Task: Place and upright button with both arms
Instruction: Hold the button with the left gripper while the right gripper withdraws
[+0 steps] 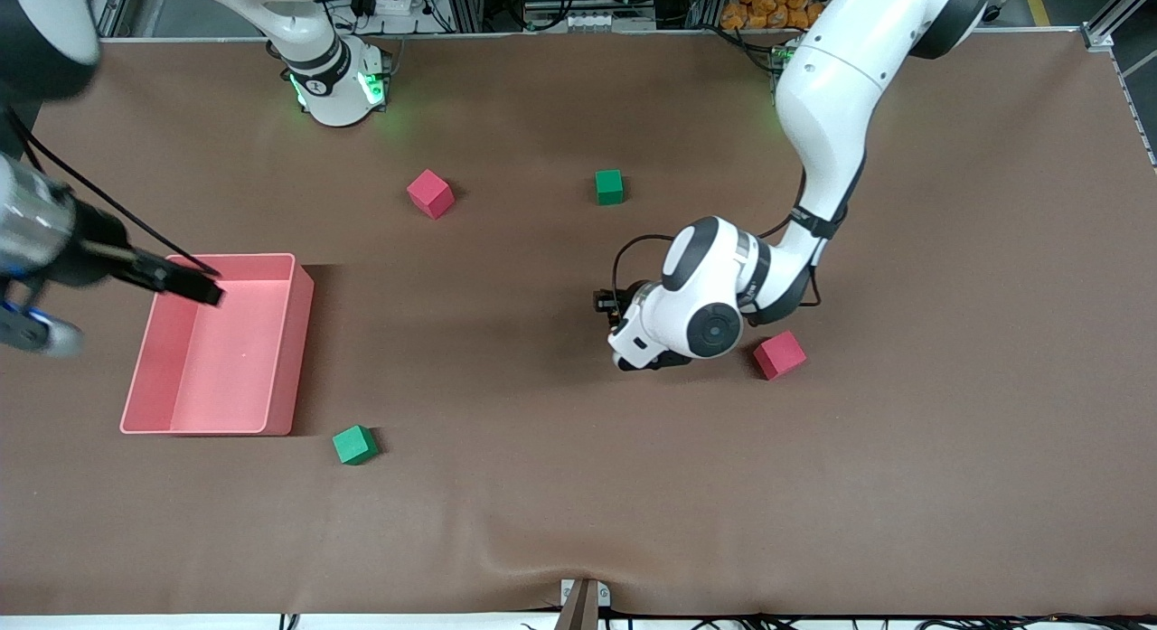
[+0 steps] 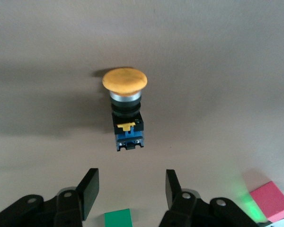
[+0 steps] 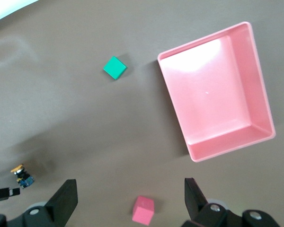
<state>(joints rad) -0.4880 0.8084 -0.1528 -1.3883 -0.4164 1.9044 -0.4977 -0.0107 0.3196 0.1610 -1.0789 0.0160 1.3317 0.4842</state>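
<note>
I am watching the left gripper [image 2: 128, 191] hanging low over the button [image 2: 126, 109] at mid-bench.
Its fingers are standing spread, clear of the button lying on its side in the frame's centre; the right gripper [image 3: 130, 201] is moving wide open above the pink tray [image 1: 287, 359], at centre left.

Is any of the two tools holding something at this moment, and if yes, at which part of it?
Nothing is held. The left tool is open over the lying button, not touching it. The right tool is open, high above the table by the pink bin.
</note>
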